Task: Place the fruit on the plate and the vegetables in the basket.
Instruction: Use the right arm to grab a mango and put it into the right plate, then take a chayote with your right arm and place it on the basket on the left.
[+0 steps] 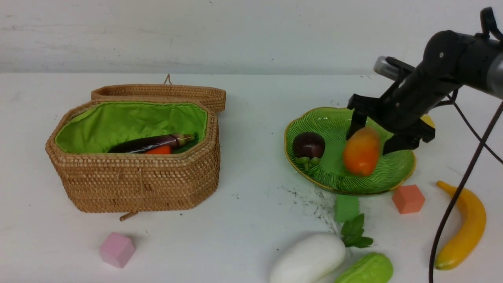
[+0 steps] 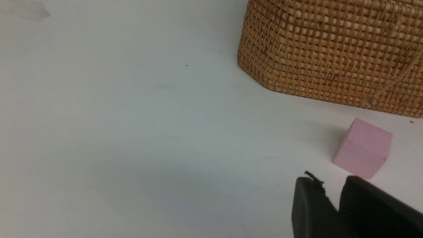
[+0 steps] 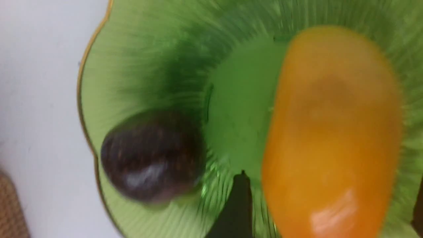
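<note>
Right pincer: my right pincer (image 1: 369, 142) is open over the plate, its fingers to either side of the mango, with a visible gap on one side in my wrist view.
Left pincer: my left pincer (image 2: 330, 180) is slightly open, its tips a little apart and nothing between them, near the pink cube.
Mango: the orange mango (image 1: 362, 152) is within the plate's rim, between my right fingers; I cannot tell whether either finger touches it.
Mangosteen: the dark mangosteen (image 1: 309, 145) lies in the plate, on the side toward the basket, green cap toward me.
Plate: the green plate (image 1: 334, 179) sits on the counter (image 1: 243, 228), right of the basket.
Banana: the yellow banana (image 1: 467, 224) lies on the counter, outside the plate and to its right.
Basket: the woven basket (image 1: 137, 182) stands on the left, its lid (image 1: 157, 92) open at the back.
Eggplant: the purple eggplant (image 1: 147, 144) lies inside the basket.
Carrot: an orange part of the carrot (image 1: 160, 150) shows beside the eggplant.
Radish: the white radish (image 1: 310, 257) is on the counter, in front of the plate.
Cucumber: the green cucumber (image 1: 367, 269) lies near the radish.
Cubes: the pink cube (image 1: 117, 250) is before the basket; the green cube (image 1: 347, 208) and coral cube (image 1: 408, 199) are just before the plate.
</note>
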Controlling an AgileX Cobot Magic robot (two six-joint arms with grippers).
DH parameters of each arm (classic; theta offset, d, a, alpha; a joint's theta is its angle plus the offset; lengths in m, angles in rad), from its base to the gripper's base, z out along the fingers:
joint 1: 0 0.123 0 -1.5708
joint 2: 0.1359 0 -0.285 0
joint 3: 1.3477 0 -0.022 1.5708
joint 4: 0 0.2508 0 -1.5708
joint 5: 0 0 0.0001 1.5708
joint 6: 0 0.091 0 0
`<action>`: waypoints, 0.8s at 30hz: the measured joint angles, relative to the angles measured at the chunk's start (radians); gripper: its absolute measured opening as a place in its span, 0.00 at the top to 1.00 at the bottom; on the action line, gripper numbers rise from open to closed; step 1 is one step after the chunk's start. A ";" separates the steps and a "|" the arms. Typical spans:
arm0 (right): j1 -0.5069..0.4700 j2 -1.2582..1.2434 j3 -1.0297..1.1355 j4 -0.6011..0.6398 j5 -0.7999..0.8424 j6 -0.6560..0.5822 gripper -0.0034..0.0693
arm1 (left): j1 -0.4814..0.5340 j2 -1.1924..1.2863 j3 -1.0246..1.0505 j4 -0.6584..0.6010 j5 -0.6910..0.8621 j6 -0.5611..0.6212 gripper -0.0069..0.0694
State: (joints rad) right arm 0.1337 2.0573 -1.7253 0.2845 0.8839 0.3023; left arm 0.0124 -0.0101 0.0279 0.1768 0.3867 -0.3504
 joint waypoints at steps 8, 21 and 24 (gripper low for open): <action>0.002 -0.157 0.001 -0.056 0.206 0.039 0.07 | 0.000 0.000 0.000 0.000 0.000 0.000 0.73; 0.315 -0.528 0.550 -0.185 0.212 0.497 0.18 | 0.000 0.000 0.000 0.001 0.000 0.000 0.71; 0.385 -0.529 0.611 -0.184 0.169 0.541 0.18 | 0.000 0.000 0.000 0.001 0.000 0.000 0.71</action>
State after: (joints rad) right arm 0.5185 1.5278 -1.1147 0.1004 1.0528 0.8431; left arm 0.0124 -0.0101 0.0279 0.1777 0.3867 -0.3504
